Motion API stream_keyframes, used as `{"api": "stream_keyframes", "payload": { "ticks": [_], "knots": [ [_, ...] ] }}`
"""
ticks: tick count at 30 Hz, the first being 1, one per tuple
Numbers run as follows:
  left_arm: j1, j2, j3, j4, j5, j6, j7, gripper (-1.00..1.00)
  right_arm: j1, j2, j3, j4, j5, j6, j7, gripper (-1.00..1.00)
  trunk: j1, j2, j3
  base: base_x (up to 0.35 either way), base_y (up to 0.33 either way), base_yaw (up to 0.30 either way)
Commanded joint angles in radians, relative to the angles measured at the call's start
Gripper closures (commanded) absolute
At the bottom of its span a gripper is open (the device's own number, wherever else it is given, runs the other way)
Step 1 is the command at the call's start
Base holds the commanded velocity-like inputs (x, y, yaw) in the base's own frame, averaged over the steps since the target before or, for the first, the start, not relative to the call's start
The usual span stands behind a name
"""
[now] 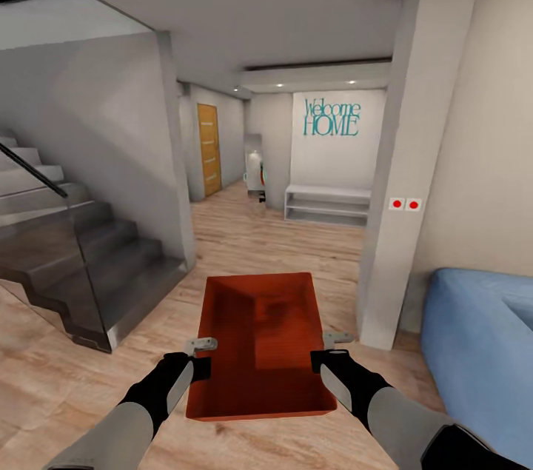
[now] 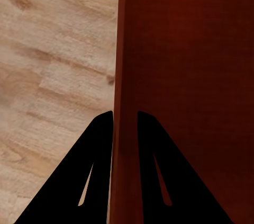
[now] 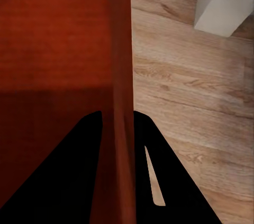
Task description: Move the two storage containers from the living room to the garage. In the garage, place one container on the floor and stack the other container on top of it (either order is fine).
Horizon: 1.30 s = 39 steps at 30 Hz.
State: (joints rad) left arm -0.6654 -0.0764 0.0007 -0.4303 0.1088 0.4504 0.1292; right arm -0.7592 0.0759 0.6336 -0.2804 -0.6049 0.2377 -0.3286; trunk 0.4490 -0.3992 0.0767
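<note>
I've got one orange-red rectangular open-top storage bin (image 1: 260, 340) carried in front of me betw. both arms, above the light wood plank floor (image 1: 44, 381). My left gripper (image 1: 201, 356) pinches the bin's left wall: in the left wrist view the left gripper (image 2: 125, 114) has one dark finger on each side of the thin red wall (image 2: 123, 49), floor planks on the outer side, bin interior on the other. My right gripper (image 1: 324, 350) does the same on the opp. wall; in the right wrist view the right gripper (image 3: 116, 113) straddles the rim, jaws closed onto it, though contact at the very tips is prob. but hard to confirm, edge is blurred. Ahead: a hallway w/ a grey staircase (image 1: 66, 248) on the left, a white square pillar (image 1: 414, 159) on the right, a blue sofa (image 1: 481, 351) just beyond it. Further back a low white shelf unit (image 1: 327, 205) under teal "Welcome HOME" wall lettering (image 1: 332, 118), and an orange-wood door (image 1: 209, 149).
</note>
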Motion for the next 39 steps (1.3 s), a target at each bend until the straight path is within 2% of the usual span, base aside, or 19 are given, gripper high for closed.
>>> {"api": "stream_keyframes", "payload": {
  "ticks": [1,39],
  "knots": [
    [0.001,0.026,-0.007,-0.001,-0.020,0.008,0.027,1.00,-0.002,-0.001,-0.011,-0.005,-0.006,0.003,-0.006,1.00,0.001,-0.001,0.000,0.323,0.000,0.000],
    [0.001,0.026,-0.007,-0.001,-0.020,0.008,0.027,1.00,-0.002,-0.001,-0.011,-0.005,-0.006,0.003,-0.006,1.00,0.001,-0.001,0.000,0.323,0.000,0.000]
  ]
}}
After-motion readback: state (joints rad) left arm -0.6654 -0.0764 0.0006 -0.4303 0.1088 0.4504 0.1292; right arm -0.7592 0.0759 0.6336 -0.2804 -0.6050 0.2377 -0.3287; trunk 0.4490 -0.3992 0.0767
